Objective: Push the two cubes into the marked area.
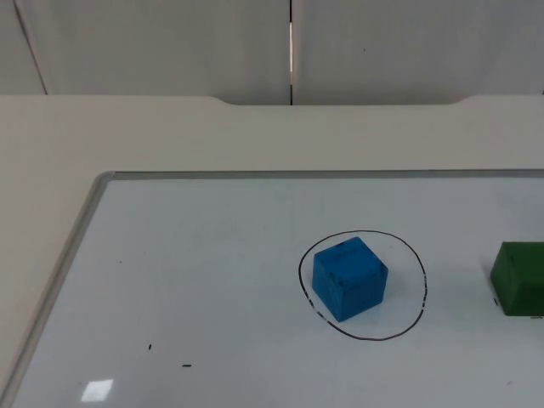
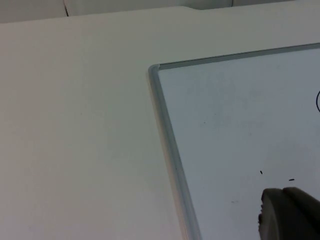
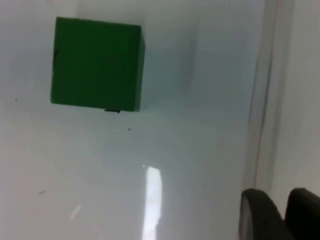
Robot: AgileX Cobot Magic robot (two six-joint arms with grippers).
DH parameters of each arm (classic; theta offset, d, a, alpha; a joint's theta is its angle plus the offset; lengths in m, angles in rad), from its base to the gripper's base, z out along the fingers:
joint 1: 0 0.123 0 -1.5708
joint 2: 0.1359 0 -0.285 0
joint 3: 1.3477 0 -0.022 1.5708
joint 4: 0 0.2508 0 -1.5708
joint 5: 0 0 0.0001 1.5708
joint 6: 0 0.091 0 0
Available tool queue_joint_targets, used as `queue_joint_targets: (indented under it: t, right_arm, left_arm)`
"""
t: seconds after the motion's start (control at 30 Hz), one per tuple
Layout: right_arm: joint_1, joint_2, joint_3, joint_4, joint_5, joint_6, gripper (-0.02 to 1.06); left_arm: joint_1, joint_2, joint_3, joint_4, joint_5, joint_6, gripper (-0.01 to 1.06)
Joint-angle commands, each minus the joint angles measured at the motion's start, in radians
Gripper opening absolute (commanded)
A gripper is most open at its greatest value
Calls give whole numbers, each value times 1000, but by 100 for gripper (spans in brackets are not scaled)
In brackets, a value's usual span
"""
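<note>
Blue cube (image 1: 349, 278): inside the drawn circle (image 1: 420, 270), done.
Green cube (image 1: 518, 279): on the whiteboard (image 1: 195, 280), right of circle, well apart.
Right end effector (image 3: 280, 212): near board edge, holding nothing, opening unclear.
Left end effector (image 2: 287, 215): waiting over board, opening unclear.
Advice: push low, flat on far face, straight toward circle.

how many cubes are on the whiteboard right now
2. The blue cube sits inside the drawn circle; the green cube lies outside it, toward the right arm's side.

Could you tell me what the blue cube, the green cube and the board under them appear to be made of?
Blue cube: probably painted wood or foam; matte, with dark scuffs. Green cube: likely the same; flat matte faces, crisp edges. Board: looks like a whiteboard; glossy surface reflecting light, grey metal-looking frame, drawn black circle.
</note>
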State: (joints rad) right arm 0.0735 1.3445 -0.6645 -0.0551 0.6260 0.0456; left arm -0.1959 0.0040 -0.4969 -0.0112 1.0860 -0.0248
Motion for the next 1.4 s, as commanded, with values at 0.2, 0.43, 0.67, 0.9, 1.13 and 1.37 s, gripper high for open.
queue_joint_targets:
  t: [0.2,0.43,0.67,0.9,1.13,1.37]
  right_arm:
    - [-8,122,-7,41,-96,25,14]
    - [-8,231,-7,41,-179,60,14]
    - [-8,300,-9,39,-266,75,11]
    - [-8,386,-69,43,-276,97,0]
    - [-8,432,-84,43,-309,117,0]
    - [21,445,-84,61,-338,131,0]
  left_arm:
    - [-3,-4,5,-11,-11,1,0]
    - [-3,-4,5,-11,-11,1,0]
    - [-3,-4,5,-11,-11,1,0]
    - [-3,-4,5,-11,-11,1,0]
    - [-3,-4,5,-11,-11,1,0]
    - [-3,-4,5,-11,-11,1,0]
